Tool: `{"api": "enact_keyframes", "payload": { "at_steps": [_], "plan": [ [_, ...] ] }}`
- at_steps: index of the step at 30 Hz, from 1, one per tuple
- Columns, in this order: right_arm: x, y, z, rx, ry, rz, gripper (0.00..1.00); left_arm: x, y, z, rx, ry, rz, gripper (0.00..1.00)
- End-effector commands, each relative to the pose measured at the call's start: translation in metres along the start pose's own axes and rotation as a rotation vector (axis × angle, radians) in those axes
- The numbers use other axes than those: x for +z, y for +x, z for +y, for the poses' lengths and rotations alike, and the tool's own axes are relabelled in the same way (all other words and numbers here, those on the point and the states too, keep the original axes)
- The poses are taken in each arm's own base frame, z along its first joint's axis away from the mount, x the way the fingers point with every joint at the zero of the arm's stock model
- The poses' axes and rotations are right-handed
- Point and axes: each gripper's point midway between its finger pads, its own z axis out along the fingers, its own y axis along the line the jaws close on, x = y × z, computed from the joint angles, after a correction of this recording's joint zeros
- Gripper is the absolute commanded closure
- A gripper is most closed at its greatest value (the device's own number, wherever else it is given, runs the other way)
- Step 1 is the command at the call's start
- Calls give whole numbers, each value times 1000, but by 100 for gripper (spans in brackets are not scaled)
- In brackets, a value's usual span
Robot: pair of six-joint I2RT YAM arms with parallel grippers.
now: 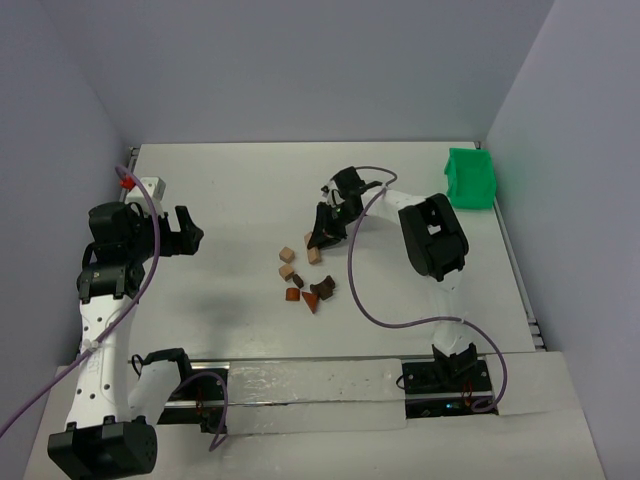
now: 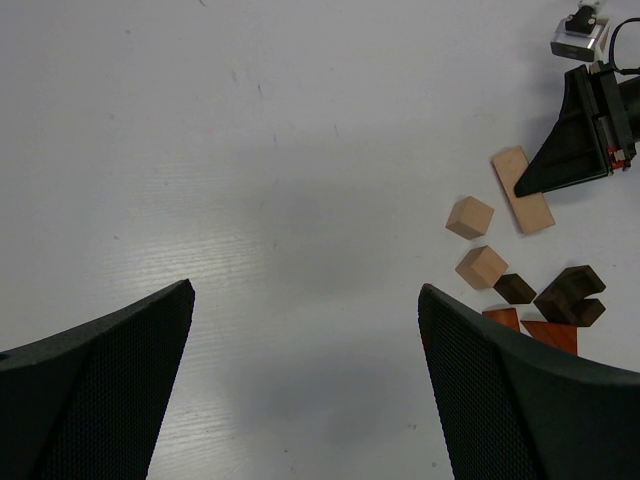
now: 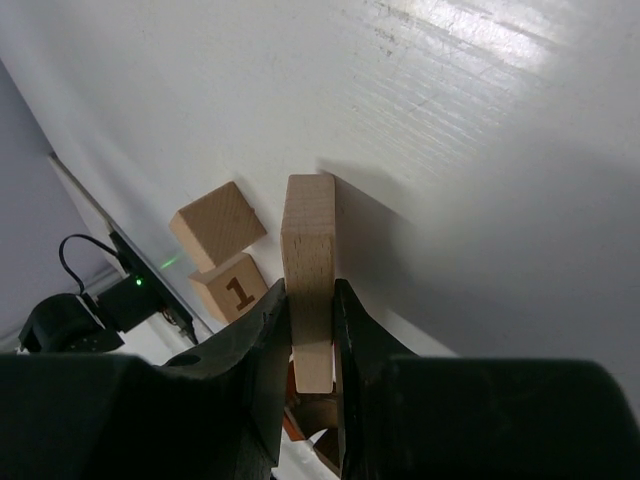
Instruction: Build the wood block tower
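**Top view:** Your right arm's fingers (image 1: 322, 233) sit at the middle of the white tabletop (image 1: 220, 190), clamped on a light tan bar (image 1: 314, 250). The other wood blocks (image 1: 300, 285) lie loose in one layer just below and left of it: two tan cubes, then dark brown and reddish-brown pieces, none stacked on another. Your left arm's fingers (image 1: 187, 235) hang at the left of the frame, well apart from the blocks, spread and holding nothing. A green bin (image 1: 470, 178) stands at the upper right corner of the tabletop.

**Left wrist:** Your left arm's fingers (image 2: 110, 380) fill the lower corners, spread wide over bare tabletop (image 2: 250, 150). At the right edge, a dark tip of your right arm's fingers (image 2: 570, 145) crosses the light tan bar (image 2: 525, 205). Below it lie the tan cubes (image 2: 469, 217), the dark brown pieces (image 2: 570, 296) and the reddish-brown pieces (image 2: 550, 335), these last partly hidden by the finger at lower right.

**Right wrist:** Your right arm's fingers (image 3: 262, 345) pinch the near end of the light tan bar (image 3: 308, 225), which runs up the middle of the frame with its shadow to the right. You cannot tell whether it touches the tabletop (image 3: 480, 150). The tan cubes (image 3: 218, 225) lie just left of it, the nearer one marked "1".
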Motion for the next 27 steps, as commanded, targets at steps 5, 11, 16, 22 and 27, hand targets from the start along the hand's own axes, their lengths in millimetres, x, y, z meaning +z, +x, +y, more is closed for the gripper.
{"api": "enact_keyframes", "payload": {
  "at_steps": [5,11,16,22,27],
  "plan": [
    [-3,-6,-40,63,191,-81,63,0,-6,-1,11,11,-24,1],
    [-5,-1,-45,53,214,-75,51,-1,-7,-1,12,12,-27,1],
    [-8,3,-49,50,234,-74,46,0,-7,0,12,10,-26,1],
    [-12,8,-49,45,239,-73,44,0,-6,-1,12,11,-24,1],
    [-14,11,-48,41,236,-74,43,1,-6,0,9,11,-22,1]
  ]
}}
